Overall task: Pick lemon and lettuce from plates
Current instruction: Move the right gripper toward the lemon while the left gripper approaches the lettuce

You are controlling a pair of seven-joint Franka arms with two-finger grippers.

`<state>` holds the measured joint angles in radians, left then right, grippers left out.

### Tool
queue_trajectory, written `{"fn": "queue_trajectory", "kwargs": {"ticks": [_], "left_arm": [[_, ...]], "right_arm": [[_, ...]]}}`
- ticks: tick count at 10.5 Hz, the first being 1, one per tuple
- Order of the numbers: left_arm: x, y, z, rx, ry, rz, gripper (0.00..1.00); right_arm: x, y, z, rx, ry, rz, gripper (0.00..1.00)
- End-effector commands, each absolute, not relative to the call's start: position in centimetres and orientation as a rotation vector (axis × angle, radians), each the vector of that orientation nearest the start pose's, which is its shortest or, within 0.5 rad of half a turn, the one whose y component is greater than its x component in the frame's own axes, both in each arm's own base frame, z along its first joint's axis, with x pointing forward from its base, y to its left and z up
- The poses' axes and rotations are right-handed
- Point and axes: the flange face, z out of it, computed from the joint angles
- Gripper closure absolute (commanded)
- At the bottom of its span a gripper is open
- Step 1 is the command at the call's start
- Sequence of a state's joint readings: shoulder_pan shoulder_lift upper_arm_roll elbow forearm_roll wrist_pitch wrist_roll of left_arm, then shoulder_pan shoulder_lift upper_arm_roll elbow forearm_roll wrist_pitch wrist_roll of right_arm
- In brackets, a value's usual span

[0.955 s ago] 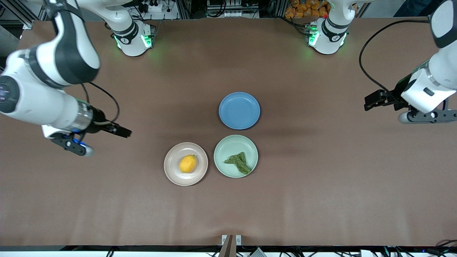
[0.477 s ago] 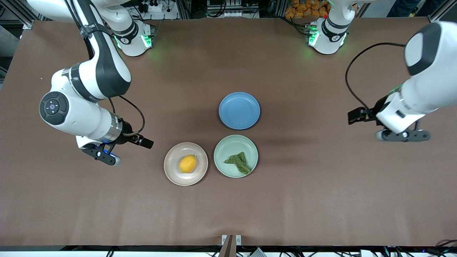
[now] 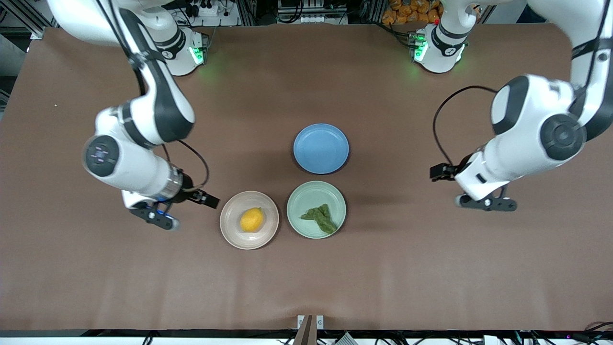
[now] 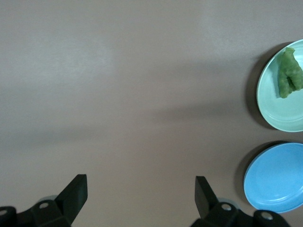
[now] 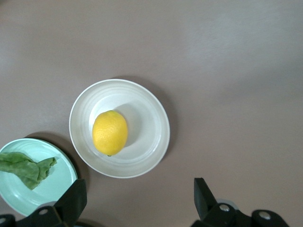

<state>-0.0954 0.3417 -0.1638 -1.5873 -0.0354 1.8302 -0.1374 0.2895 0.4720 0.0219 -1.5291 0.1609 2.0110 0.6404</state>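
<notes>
Both my arms have swung inward over the worktop (image 3: 431,287), fingers spread empty: right gripper (image 5: 138,198) at nine o'clock of the lemon (image 3: 252,220) on its beige plate (image 3: 230,235), left gripper (image 4: 140,197) at three o'clock of the lettuce (image 3: 320,217) on its mint plate (image 3: 306,191), both unpicked.

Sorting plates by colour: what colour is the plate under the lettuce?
Pale mint green, holding the dark green lettuce; the front view shows it best.
</notes>
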Motion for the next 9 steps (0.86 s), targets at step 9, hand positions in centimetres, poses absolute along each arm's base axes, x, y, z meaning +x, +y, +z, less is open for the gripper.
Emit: {"fn": "queue_trajectory", "kwargs": {"ticks": [9], "left_arm": [[61.9,-33.3,31.4,-3.298,-0.015,0.056,0.0]], "right_arm": [[67.0,27.6,28.5,-2.903,0.541,-0.089,0.0]]}}
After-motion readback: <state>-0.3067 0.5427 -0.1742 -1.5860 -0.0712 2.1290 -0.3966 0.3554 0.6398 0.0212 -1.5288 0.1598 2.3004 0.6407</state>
